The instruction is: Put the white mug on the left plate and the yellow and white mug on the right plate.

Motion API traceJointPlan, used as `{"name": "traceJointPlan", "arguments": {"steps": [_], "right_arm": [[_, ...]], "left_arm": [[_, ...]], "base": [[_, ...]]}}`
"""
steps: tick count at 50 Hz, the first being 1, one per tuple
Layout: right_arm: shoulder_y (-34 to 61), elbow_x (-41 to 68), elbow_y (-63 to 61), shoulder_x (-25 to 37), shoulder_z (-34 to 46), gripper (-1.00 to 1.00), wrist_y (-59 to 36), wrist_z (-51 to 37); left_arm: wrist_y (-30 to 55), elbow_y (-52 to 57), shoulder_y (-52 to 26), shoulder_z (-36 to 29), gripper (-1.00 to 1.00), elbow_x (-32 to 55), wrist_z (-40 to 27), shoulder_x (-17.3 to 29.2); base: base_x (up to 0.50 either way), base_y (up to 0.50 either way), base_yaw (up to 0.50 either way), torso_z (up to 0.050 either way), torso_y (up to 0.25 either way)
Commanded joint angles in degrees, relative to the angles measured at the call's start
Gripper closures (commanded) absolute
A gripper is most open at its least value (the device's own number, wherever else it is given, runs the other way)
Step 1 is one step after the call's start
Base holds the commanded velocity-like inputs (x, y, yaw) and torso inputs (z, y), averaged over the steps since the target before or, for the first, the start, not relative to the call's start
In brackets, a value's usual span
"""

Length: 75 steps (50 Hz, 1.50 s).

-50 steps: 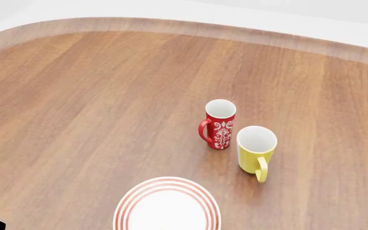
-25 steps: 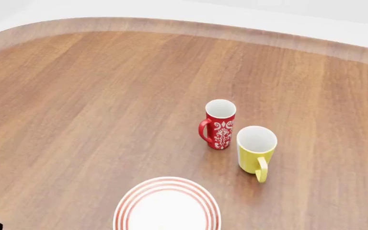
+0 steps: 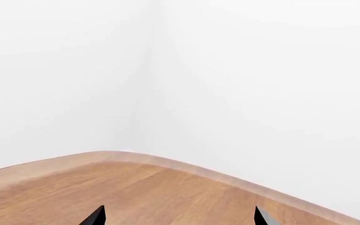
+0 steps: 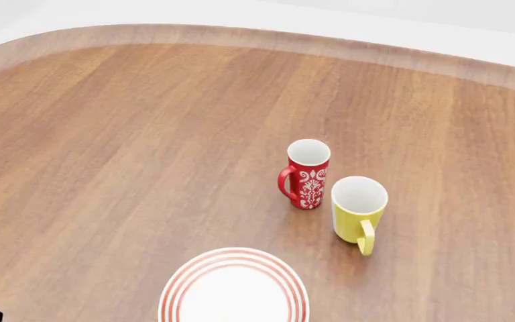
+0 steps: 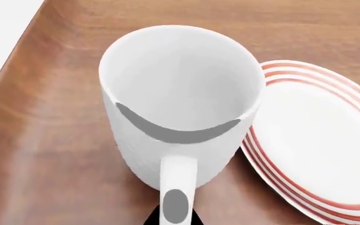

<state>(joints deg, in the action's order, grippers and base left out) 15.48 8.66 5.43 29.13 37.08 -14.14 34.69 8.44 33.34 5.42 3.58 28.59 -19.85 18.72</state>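
Nearby, right gripper (image 5: 172, 221): only a dark sliver shows behind the mug handle; cannot tell if clenched or released
White mug (image 5: 178, 101): upright on the table (image 5: 48, 154), just beside a ringed plate (image 5: 318, 140), likely the left plate, not on it
Left gripper (image 3: 180, 218): fingertips spread, holding nothing, over bare table edge
Left plate (image 4: 233, 290): likely this one, nothing on it
Yellow and white mug (image 4: 358, 209): on the table beyond that plate, next to the red mug (image 4: 307, 173)
Progress: neither mug placed; both moves remain
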Motion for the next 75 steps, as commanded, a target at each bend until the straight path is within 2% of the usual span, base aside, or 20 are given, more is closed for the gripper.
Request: {"name": "traceJointPlan", "arguments": {"steps": [1, 10, 21, 41, 75], "right_arm": [[-0.6, 1.1, -5.1, 1.1, -0.8, 1.00, -0.6, -0.4], [-2.0, 2.7, -12.8, 3.2, -2.4, 1.00, -2.1, -1.4], [-1.9, 5.0, -15.8, 3.8, -5.9, 1.00, -2.9, -3.6], [5.1, 9.9, -5.9, -2.2, -10.7, 1.00, -7.2, -6.3], [14.3, 7.8, 11.5, -8.7, -9.2, 1.00, -9.2, -8.0]], "left_arm": [[-0.1, 0.0, -0.2, -0.4, -1.00, 0.0, -0.1, 0.2], [-0.3, -0.1, -0.2, -0.8, -1.00, -0.1, -0.1, 0.2], [-0.4, 0.3, -0.3, -0.7, -1.00, 0.2, -0.5, 0.4], [-0.6, 1.1, -0.1, -0.2, -1.00, 1.1, -1.1, 0.9], [-1.4, 1.9, 1.0, -0.5, -1.00, 1.4, -1.5, 1.2]], "base": [[0.00, 0.00, 0.00, 0.000, 0.000], [0.00, 0.00, 0.00, 0.000, 0.000], [0.00, 0.00, 0.00, 0.000, 0.000], [0.00, 0.00, 0.00, 0.000, 0.000], [0.00, 0.00, 0.00, 0.000, 0.000]]}}
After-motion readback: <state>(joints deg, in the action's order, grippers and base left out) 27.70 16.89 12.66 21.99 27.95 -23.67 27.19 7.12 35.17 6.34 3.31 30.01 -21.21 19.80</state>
